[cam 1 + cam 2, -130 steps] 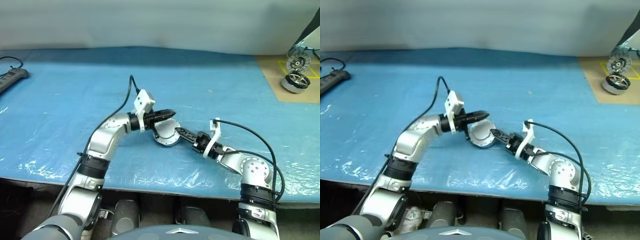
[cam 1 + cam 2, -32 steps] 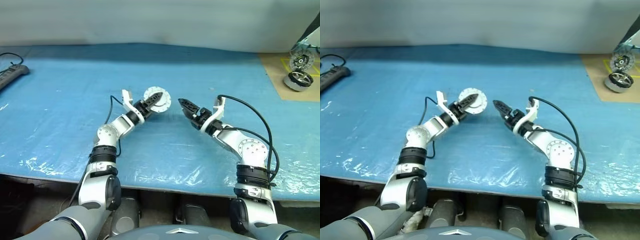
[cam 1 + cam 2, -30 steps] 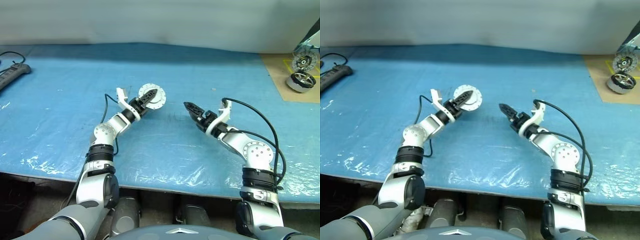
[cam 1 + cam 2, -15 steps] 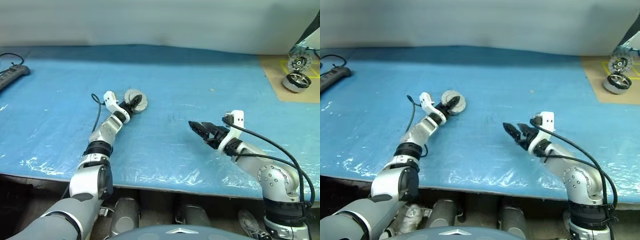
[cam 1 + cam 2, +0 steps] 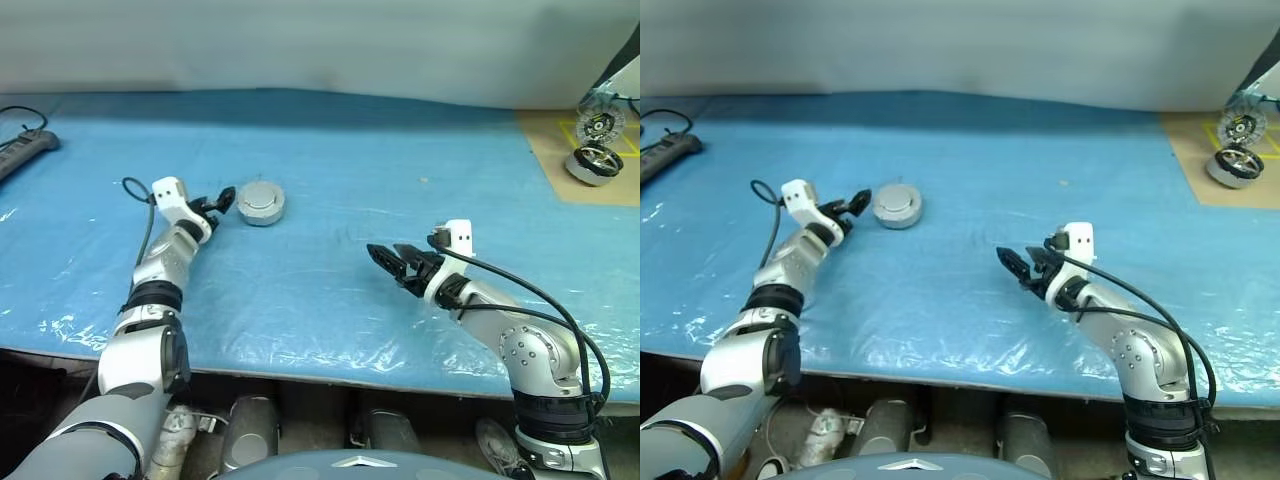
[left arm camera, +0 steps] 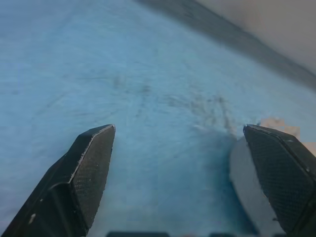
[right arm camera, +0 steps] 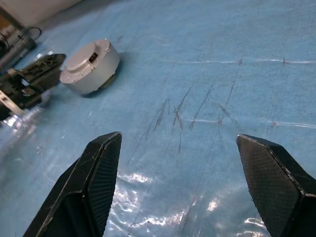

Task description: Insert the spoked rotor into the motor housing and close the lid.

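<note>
Lying flat on the blue sheet (image 5: 330, 140), one closed silver motor (image 5: 260, 203), two grippers, left gripper (image 5: 219, 201) and right gripper (image 5: 393, 258), fingers spread, both empty.

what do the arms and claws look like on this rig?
Silver-grey metal arm links with black joint bands. Each wrist carries a white block with a black cable looping back along the arm. Left claw and right claw each have two black tapered fingers with finely cross-hatched pads.
</note>
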